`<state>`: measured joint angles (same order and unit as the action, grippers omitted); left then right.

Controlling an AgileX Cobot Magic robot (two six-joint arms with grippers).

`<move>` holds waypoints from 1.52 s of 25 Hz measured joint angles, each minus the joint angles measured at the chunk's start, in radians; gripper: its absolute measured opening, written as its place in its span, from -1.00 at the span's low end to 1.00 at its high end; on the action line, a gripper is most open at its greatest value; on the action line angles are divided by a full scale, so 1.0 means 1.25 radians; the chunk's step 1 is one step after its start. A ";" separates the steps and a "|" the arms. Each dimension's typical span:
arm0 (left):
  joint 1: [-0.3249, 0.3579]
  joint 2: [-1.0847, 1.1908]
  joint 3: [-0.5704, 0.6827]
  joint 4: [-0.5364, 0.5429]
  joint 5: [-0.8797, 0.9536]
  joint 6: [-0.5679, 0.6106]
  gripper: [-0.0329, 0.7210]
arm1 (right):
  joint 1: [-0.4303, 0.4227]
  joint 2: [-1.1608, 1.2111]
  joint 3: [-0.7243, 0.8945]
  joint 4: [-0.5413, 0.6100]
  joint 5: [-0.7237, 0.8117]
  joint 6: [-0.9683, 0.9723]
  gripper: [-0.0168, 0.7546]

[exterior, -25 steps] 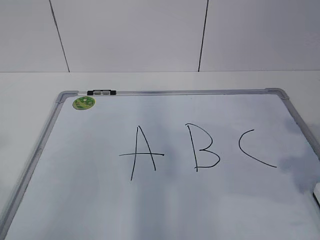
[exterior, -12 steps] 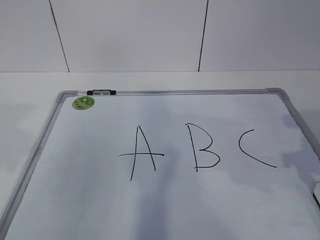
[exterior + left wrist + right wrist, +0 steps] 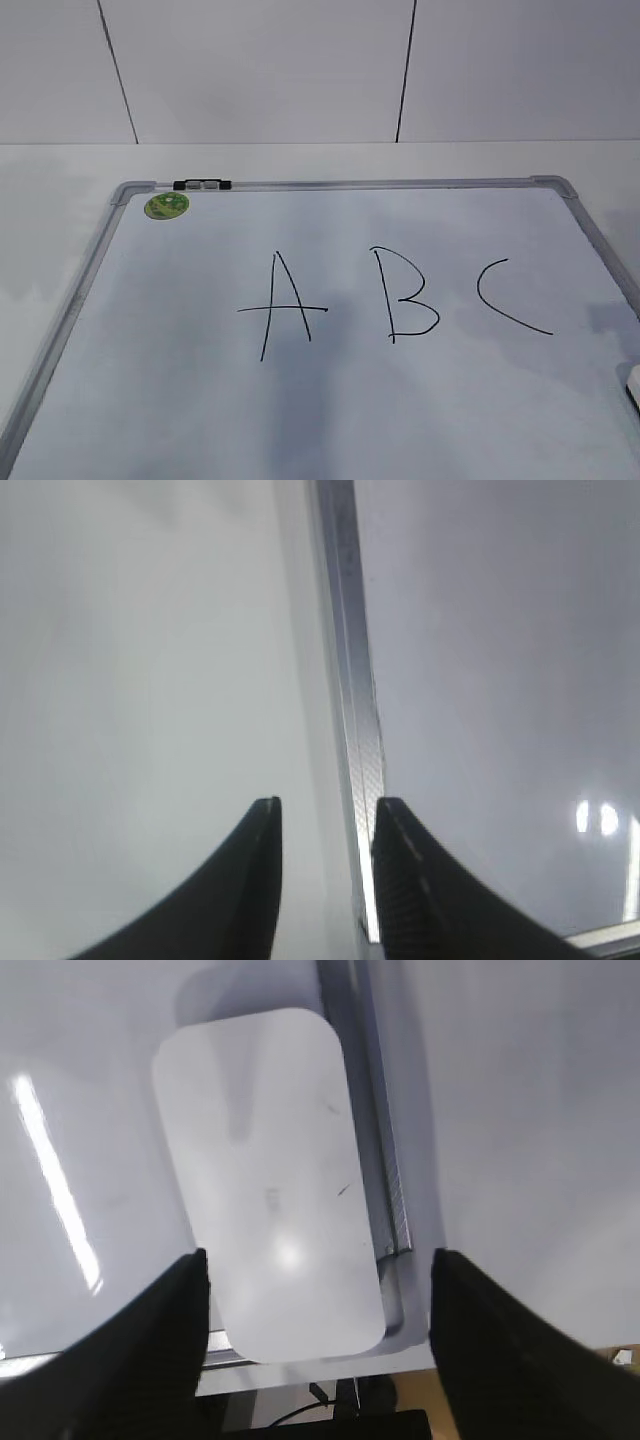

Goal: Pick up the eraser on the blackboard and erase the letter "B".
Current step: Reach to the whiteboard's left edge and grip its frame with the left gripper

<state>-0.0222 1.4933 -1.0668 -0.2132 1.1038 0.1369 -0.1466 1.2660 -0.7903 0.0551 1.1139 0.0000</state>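
blackboard [image 3: 150, 400] | "A" [image 3: 283, 305] centre-left | letter "B" [image 3: 408, 295] centre | "C" [image 3: 508, 297] centre-right | green sticker [image 3: 167, 205] upper left: print unreadable | eraser [image 3: 268, 1182]: lettering unreadable

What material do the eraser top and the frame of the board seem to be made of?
The eraser top looks like glossy white plastic: it reflects a bright light spot. The blackboard frame looks like grey brushed metal, probably aluminium, with a dull linear sheen; painted plastic cannot be excluded.
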 joint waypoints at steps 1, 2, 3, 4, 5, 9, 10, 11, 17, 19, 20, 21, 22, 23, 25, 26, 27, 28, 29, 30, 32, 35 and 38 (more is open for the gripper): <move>-0.004 0.030 -0.014 0.001 -0.003 0.000 -0.28 | -0.001 0.002 0.000 0.001 0.003 -0.004 0.43; -0.011 0.055 -0.031 0.001 -0.010 0.000 -0.28 | -0.001 0.002 0.000 0.003 0.003 -0.006 0.42; -0.020 0.082 -0.045 0.002 -0.018 0.000 -0.28 | -0.001 0.002 0.000 0.007 0.005 -0.012 0.41; -0.031 0.109 -0.056 0.003 -0.025 0.000 -0.28 | -0.001 0.002 0.000 0.013 0.005 -0.017 0.41; -0.040 0.130 -0.067 0.005 -0.033 0.000 -0.28 | -0.001 0.002 0.000 0.020 0.005 -0.021 0.40; -0.069 0.216 -0.106 0.012 -0.050 0.000 -0.28 | -0.001 0.002 0.000 0.048 0.005 -0.042 0.40; -0.070 0.231 -0.112 0.013 -0.056 0.000 -0.28 | -0.001 0.002 0.000 0.053 0.005 -0.048 0.40; -0.072 0.244 -0.115 0.015 -0.059 0.000 -0.28 | -0.001 0.002 0.000 0.059 0.005 -0.056 0.40; -0.074 0.283 -0.121 0.019 -0.091 0.000 -0.28 | -0.009 0.002 -0.001 0.071 -0.016 -0.088 0.40; -0.074 0.296 -0.121 0.020 -0.099 0.000 -0.28 | -0.038 0.002 -0.002 0.071 -0.016 -0.090 0.40; -0.074 0.300 -0.121 0.021 -0.104 0.000 -0.28 | -0.058 0.002 -0.002 0.073 -0.016 -0.090 0.40; -0.074 0.302 -0.121 0.025 -0.107 0.000 -0.28 | -0.074 0.002 -0.002 0.078 -0.018 -0.090 0.40; -0.074 0.303 -0.121 0.027 -0.110 0.000 -0.28 | -0.091 0.002 -0.002 0.082 -0.018 -0.090 0.40; -0.074 0.305 -0.121 0.029 -0.116 0.000 -0.28 | -0.102 0.002 -0.002 0.088 -0.018 -0.090 0.40; -0.074 0.305 -0.121 0.030 -0.125 0.000 -0.28 | -0.107 0.002 -0.002 0.093 -0.016 -0.090 0.40; -0.074 0.305 -0.121 0.032 -0.129 0.000 -0.28 | -0.109 0.002 -0.002 0.097 -0.015 -0.092 0.40; -0.074 0.305 -0.121 0.032 -0.134 0.000 -0.28 | -0.109 0.002 -0.002 0.098 -0.013 -0.094 0.40; -0.074 0.305 -0.121 0.032 -0.139 0.000 -0.28 | -0.109 0.002 -0.002 0.098 -0.011 -0.094 0.40; -0.074 0.305 -0.121 0.032 -0.144 0.000 -0.28 | -0.109 0.002 -0.002 0.100 -0.010 -0.095 0.40; -0.074 0.305 -0.121 0.032 -0.148 0.000 -0.28 | -0.109 0.002 -0.002 0.100 -0.008 -0.097 0.40; -0.074 0.305 -0.121 0.032 -0.156 0.000 -0.28 | -0.109 0.002 -0.002 0.102 -0.008 -0.104 0.40; -0.074 0.305 -0.121 0.032 -0.162 0.000 -0.28 | -0.110 0.002 -0.002 0.107 -0.004 -0.112 0.40; -0.074 0.312 -0.121 0.032 -0.162 0.000 -0.28 | -0.110 0.002 -0.002 0.112 0.001 -0.113 0.40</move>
<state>-0.1143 1.8835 -1.2176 -0.1737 0.9018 0.1369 -0.2845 1.2686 -0.7925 0.1956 1.1152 -0.1413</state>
